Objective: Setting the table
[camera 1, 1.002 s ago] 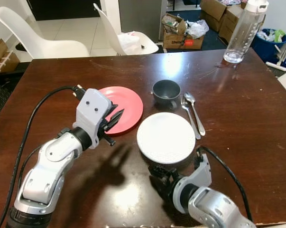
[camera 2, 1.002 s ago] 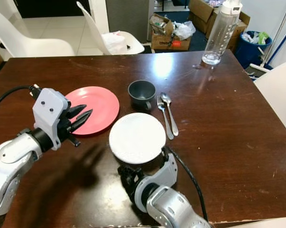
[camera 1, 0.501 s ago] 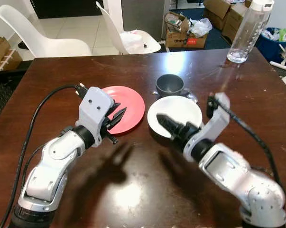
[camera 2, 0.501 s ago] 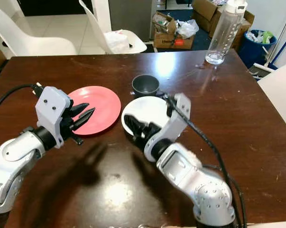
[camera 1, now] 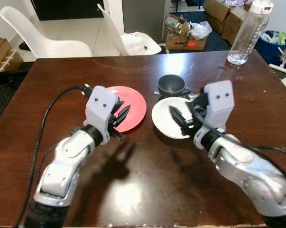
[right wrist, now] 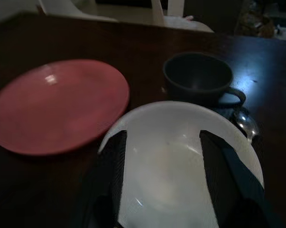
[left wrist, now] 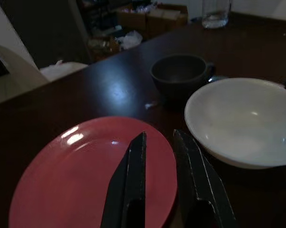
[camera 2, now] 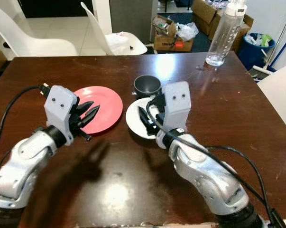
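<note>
A red plate (camera 1: 133,105) lies left of centre on the dark wooden table (camera 1: 133,190). A white bowl (camera 1: 165,121) lies to its right, close against a dark cup (camera 1: 171,84). A spoon (right wrist: 244,124) peeks out beside the white bowl. My left gripper (camera 1: 124,110) hovers over the red plate's near edge, its fingers (left wrist: 135,156) a little apart and empty. Low over the white bowl's near side is my right gripper (camera 1: 175,114), wide open, with its fingers (right wrist: 115,156) spread across the bowl and holding nothing.
A clear water bottle (camera 1: 249,28) stands at the table's far right corner. White chairs (camera 1: 48,40) are pushed up to the far edge, one with a white bag (camera 1: 131,42) on it. Cardboard boxes (camera 1: 183,35) and a blue bin (camera 1: 275,42) sit on the floor beyond.
My right arm has come up from the table's near edge and now reaches over the white bowl. The white bowl lies nearer the cup than before. The left gripper has barely moved.
</note>
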Controlling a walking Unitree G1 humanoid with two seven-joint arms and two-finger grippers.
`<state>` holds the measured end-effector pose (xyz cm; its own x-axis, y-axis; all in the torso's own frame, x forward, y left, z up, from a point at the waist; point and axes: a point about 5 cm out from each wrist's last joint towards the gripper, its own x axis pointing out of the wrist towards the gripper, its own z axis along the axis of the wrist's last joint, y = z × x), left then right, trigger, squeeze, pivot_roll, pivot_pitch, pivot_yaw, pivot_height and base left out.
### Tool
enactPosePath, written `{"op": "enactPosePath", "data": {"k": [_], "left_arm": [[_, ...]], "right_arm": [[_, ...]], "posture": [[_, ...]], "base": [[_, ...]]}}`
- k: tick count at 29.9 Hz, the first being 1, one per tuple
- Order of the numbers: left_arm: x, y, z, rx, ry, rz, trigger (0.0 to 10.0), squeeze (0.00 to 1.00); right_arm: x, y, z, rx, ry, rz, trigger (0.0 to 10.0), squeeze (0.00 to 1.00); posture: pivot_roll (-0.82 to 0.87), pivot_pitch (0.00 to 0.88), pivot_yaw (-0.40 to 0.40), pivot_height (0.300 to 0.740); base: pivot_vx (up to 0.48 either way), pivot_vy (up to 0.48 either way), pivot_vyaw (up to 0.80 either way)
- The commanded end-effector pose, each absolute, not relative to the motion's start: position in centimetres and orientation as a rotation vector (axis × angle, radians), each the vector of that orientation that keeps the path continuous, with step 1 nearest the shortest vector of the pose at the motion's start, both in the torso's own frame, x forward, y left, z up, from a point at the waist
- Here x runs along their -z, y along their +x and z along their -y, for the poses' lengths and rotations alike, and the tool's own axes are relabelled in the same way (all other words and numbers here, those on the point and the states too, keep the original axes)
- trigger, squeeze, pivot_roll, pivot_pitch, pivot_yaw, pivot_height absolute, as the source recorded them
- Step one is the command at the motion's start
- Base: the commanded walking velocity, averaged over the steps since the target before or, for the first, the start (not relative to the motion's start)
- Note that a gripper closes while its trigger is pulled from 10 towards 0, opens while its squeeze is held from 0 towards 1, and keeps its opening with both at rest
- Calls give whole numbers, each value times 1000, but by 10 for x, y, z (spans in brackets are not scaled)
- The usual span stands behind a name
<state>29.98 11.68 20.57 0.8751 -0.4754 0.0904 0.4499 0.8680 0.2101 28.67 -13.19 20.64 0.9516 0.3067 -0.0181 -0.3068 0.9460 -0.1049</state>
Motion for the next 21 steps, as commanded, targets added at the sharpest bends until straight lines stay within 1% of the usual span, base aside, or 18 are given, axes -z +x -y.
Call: {"op": "enactPosePath", "data": {"k": [1, 2, 3, 6, 10, 11, 12, 17, 21], "left_arm": [[-204, 301, -118, 471, 188, 139, 10000, 0], [-203, 301, -118, 470, 188, 138, 10000, 0], [-203, 301, -118, 470, 188, 138, 10000, 0], [-203, 301, -120, 460, 189, 135, 10000, 0], [-202, 302, -121, 450, 187, 135, 10000, 0], [-201, 302, -120, 446, 186, 136, 10000, 0], [-201, 302, -120, 444, 185, 136, 10000, 0], [-200, 301, -118, 441, 182, 134, 10000, 0], [-198, 300, -122, 390, 156, 132, 10000, 0]], "right_arm": [[-197, 287, 130, -336, -127, -2, 10000, 1000], [-191, 288, 127, -389, -141, -4, 10000, 1000], [-191, 288, 127, -389, -141, -4, 10000, 1000], [-190, 287, 121, -487, -197, 33, 10000, 1000], [-191, 287, 118, -532, -213, 69, 10000, 1000], [-193, 288, 116, -547, -219, 97, 10000, 294], [-193, 288, 115, -552, -221, 110, 10000, 0], [-195, 289, 113, -565, -232, 146, 10000, 0], [-197, 291, 115, -508, -219, 195, 10000, 0]], "posture": [[-22, 46, 125, 740], [-17, 47, 123, 740], [-17, 47, 123, 740], [-15, 52, 122, 740], [-15, 53, 118, 740], [-11, 52, 117, 740], [-11, 52, 117, 740], [-9, 51, 116, 740], [-11, 53, 113, 740]], "base": [[0, 0, 0], [0, 0, 0], [0, 0, 0], [0, 0, 0], [0, 0, 0], [0, 0, 0], [0, 0, 0], [0, 0, 0], [0, 0, 0]]}}
